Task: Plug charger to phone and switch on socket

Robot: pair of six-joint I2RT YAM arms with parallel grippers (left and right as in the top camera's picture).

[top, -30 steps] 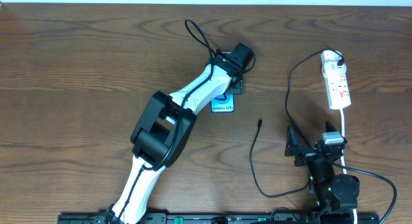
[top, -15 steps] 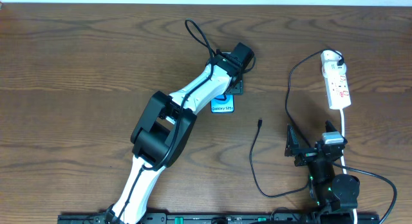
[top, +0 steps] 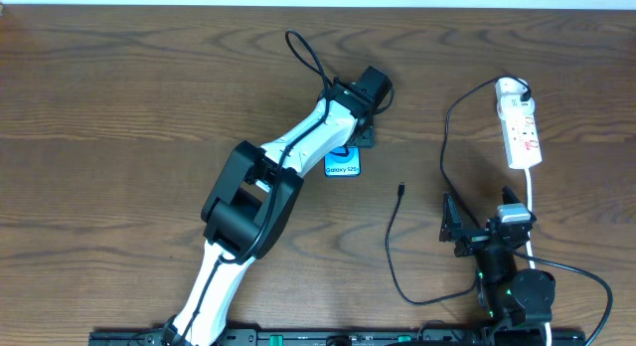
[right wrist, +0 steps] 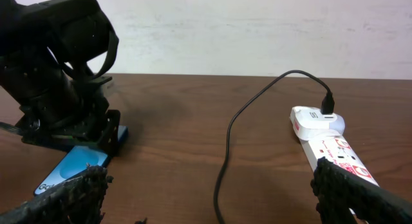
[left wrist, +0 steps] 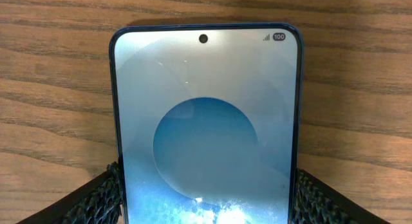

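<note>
The phone [top: 342,166] lies flat on the table mid-field, its white "Galaxy S25+" band showing below my left wrist. In the left wrist view its blue screen [left wrist: 206,121] fills the frame, and my left gripper [left wrist: 206,201] has a finger against each long edge, shut on it. The charger cable [top: 390,247] runs from its loose connector tip [top: 399,190] round to a white plug [top: 524,88] in the socket [top: 520,132], a white strip at the right. My right gripper [top: 449,227] is open and empty near the front, with the cable [right wrist: 228,140] running between its fingers and the socket [right wrist: 335,147] to its right.
The socket's white cord [top: 533,202] runs toward the front past the right arm. A thick black robot cable [top: 306,53] loops behind the left wrist. A pale wall [right wrist: 257,31] stands beyond the table's far edge.
The phone has shifted very slightly to the left under the left gripper. The right arm and the cable have not moved.
</note>
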